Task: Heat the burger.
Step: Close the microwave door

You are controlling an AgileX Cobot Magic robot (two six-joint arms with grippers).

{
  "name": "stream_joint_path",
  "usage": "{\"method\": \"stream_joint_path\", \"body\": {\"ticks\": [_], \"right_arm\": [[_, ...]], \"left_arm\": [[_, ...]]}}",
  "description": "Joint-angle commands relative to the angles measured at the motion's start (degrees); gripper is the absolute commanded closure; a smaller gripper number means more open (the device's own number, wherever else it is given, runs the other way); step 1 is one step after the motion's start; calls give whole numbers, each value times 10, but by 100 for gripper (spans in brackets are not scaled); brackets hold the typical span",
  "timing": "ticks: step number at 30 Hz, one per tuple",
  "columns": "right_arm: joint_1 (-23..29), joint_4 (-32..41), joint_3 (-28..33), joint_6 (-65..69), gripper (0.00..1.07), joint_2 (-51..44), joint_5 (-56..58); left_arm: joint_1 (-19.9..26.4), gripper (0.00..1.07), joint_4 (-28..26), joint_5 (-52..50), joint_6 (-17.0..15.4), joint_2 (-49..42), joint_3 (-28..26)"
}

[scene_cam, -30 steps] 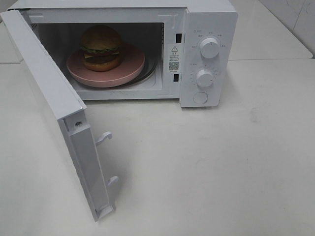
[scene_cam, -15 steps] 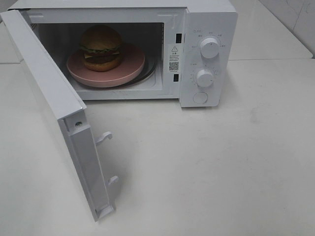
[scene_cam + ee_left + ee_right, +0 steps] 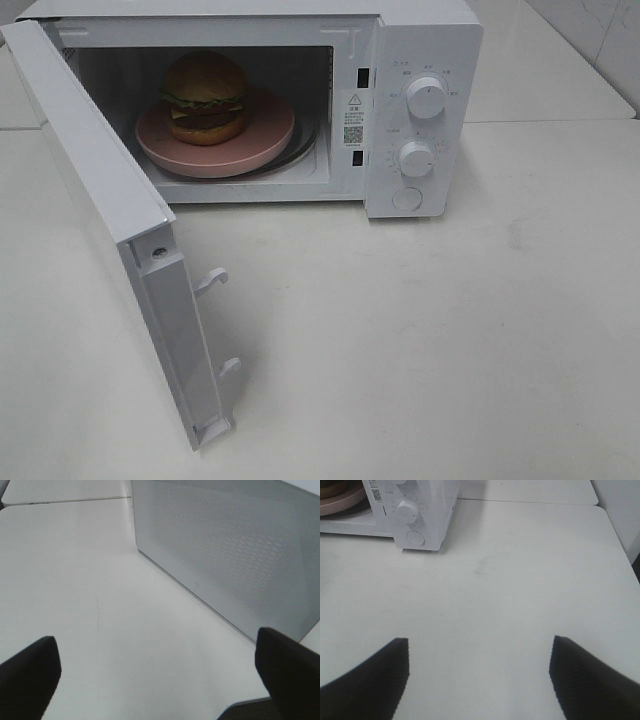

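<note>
From the high camera nothing differs from the pictures a second and half a second ago: the microwave [image 3: 420, 100] stands in the same spot on the white table [image 3: 450, 340], its door [image 3: 90, 190] swung just as wide toward the camera, and the burger [image 3: 206, 95] sits as before on the pink plate [image 3: 250, 150] inside the cavity, toward the plate's left half. The count there is one microwave, one burger, one plate, two knobs [image 3: 426, 97] set one above the other on the control panel, one round button [image 3: 406, 198] below them, and two latch hooks [image 3: 212, 280] on the door's inner edge. The left wrist camera shows the left gripper [image 3: 157, 665] above the bare table just beside the door's perforated outer face. Its two dark fingers [image 3: 30, 675] are spread far apart with nothing between them. The right wrist camera shows the right gripper [image 3: 480, 647] over the table, well apart from the microwave's control panel. Its two jaws are likewise spread wide and empty. Beyond them are one whole knob, a second cut by the picture's edge, the one button, and a sliver of the plate.
</note>
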Motion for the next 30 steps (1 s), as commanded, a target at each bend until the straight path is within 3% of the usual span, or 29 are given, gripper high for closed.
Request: {"method": "stream_joint_path", "body": {"ticks": [1,5,8,9,10,11,12,14,15,17,18,20,23,30], "right_arm": [[-3,-1,2,-5,31,-15,-5],[-3,-1,2,-4,31,-15,-5],[-3,-2,2,-3,31,-15,-5],[-3,-2,2,-3,31,-15,-5],[-3,-2,2,-3,31,-15,-5],[-3,-2,2,-3,31,-15,-5],[-3,-2,2,-3,31,-15,-5],[-3,-2,2,-3,31,-15,-5],[-3,-2,2,-3,31,-15,-5],[-3,-2,2,-3,31,-15,-5],[-3,-2,2,-3,31,-15,-5],[-3,-2,2,-3,31,-15,-5],[-3,-2,2,-3,31,-15,-5],[-3,-2,2,-3,31,-15,-5]], "left_arm": [[-1,9,-1,-12,-2,-3,-5],[-1,16,2,-25,-2,-1,-11],[-1,27,9,-35,-2,13,-14],[-1,37,10,-45,-2,28,-17],[-1,37,10,-45,-2,28,-17],[-1,49,10,-59,-2,48,-17],[-1,49,10,-59,-2,48,-17],[-1,68,10,-87,-2,82,-17],[-1,68,10,-87,-2,82,-17],[-1,87,12,-123,-2,123,-15],[-1,87,12,-123,-2,123,-15],[-1,105,12,-164,-2,173,-15],[-1,107,12,-198,2,204,-14],[-1,107,7,-392,46,331,32]]}}
